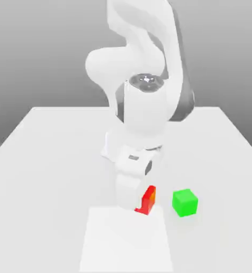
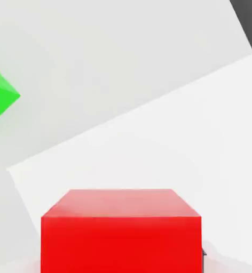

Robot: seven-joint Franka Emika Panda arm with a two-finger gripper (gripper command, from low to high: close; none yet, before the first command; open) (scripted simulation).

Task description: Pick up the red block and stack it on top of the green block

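The bright red matte cube [image 1: 148, 200] was pinched by the tool [image 1: 143, 203], to the exterior view's left of the bright green matte cube [image 1: 185, 202]

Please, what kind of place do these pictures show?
It looks like a simulated robot workspace: a white robot arm stands over a pale, plain tabletop, with a red block and a green block in bright flat colours.
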